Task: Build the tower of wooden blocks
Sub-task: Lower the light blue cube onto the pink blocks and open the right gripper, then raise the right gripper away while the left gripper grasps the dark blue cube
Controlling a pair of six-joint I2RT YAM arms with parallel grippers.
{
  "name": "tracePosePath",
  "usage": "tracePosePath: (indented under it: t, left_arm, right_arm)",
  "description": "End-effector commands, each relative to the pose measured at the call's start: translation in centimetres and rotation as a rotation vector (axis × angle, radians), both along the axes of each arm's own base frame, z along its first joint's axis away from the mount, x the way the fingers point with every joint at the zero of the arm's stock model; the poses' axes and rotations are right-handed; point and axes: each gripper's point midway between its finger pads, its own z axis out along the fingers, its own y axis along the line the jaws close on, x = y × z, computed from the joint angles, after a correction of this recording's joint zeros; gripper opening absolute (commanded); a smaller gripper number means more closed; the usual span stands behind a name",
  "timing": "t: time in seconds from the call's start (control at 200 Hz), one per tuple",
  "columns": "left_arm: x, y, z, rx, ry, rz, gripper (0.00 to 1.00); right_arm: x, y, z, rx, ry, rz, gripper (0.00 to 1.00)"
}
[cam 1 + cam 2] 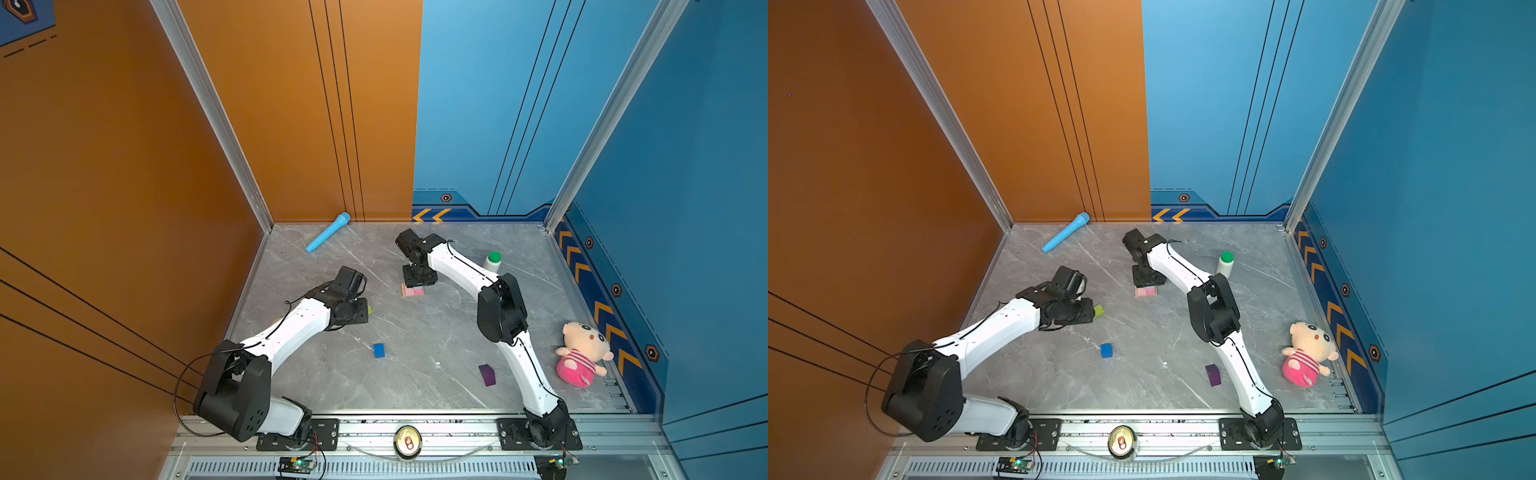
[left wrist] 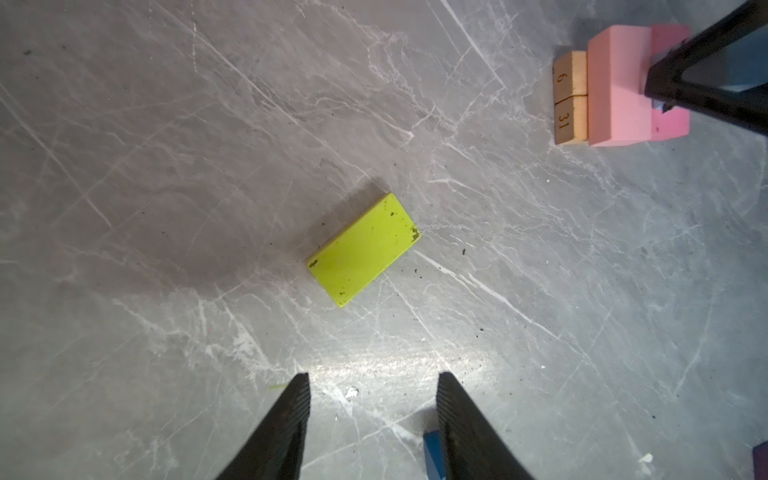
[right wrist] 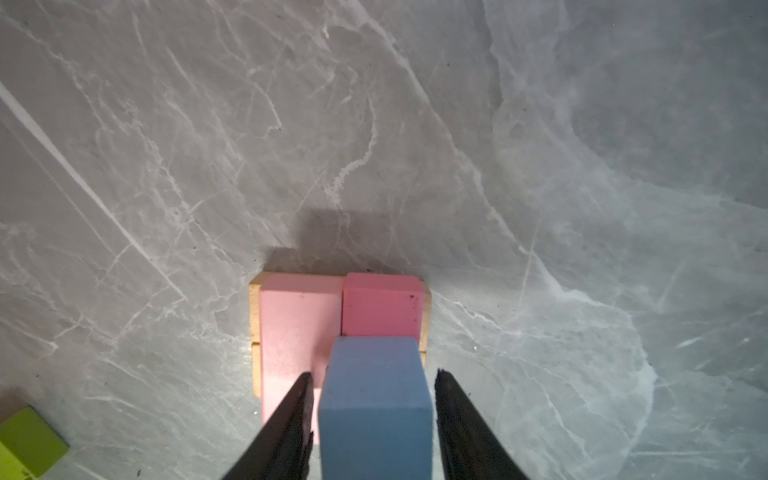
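The tower [image 1: 412,291] [image 1: 1146,291] is two tan bars [image 2: 570,97] under two pink bars [image 3: 291,324]. A light-blue cube [image 3: 374,399] rests on the pink layer. My right gripper [image 3: 374,376] straddles the cube, open, with a gap on each side. A lime-green bar [image 2: 365,248] [image 1: 369,309] lies flat ahead of my left gripper [image 2: 374,378], which is open and holds nothing. In both top views a dark-blue cube [image 1: 379,350] [image 1: 1106,350] and a dark-purple block [image 1: 487,375] [image 1: 1212,375] lie loose nearer the front.
A light-blue toy microphone [image 1: 328,232] lies at the back left. A white bottle with a green cap [image 1: 492,262] stands behind the right arm. A plush doll [image 1: 582,353] sits by the right wall. A can [image 1: 407,442] rests on the front rail.
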Motion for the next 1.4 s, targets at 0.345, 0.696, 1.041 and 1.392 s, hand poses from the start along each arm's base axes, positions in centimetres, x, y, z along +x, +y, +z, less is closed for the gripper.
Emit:
tracePosePath:
  t: [0.345, 0.696, 1.041, 1.392]
  left_arm:
    - [-0.9, -0.1, 0.8, -0.047, -0.012, 0.010, 0.52]
    - [-3.0, -2.5, 0.5, -0.029, 0.001, -0.073, 0.54]
    - [-6.0, -4.7, -2.0, 0.069, 0.077, -0.138, 0.62]
    - [-7.9, -5.0, -3.7, 0.172, 0.154, -0.100, 0.63]
  right_arm:
    - [-0.5, 0.5, 7.4, 0.056, -0.111, 0.021, 0.68]
    - [-2.8, -2.3, 14.1, 0.172, -0.269, -0.008, 0.72]
    - [-5.9, -7.2, 11.0, 0.249, -0.292, -0.122, 0.72]
    - [-8.1, -11.3, 8.5, 0.309, -0.300, -0.209, 0.72]
